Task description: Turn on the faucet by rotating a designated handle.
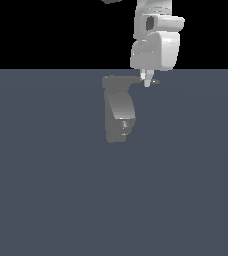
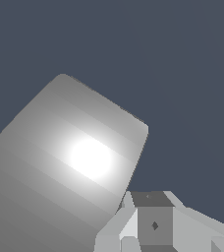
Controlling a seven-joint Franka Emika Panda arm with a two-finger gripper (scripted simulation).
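Upright grey faucet (image 1: pixel 119 112), sideways handle (image 1: pixel 136 79)

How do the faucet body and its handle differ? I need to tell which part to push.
The faucet body is thick, curved and upright; the handle is thin, flat and juts sideways from the top. The body carries a small dark nozzle low down; the handle is plain, its tip at the gripper. Both are matte grey.

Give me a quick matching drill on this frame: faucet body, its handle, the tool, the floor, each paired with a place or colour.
Things:
1. matte grey curved faucet body
2. thin flat grey lever handle
3. white arm's tool
4. flat surface

Descriptions:
A. slate blue
B. at the lever's tip
C. juts sideways from the faucet's top
D. upright, small dark nozzle low on front

Pairs: 1-D, 2-C, 3-B, 4-A
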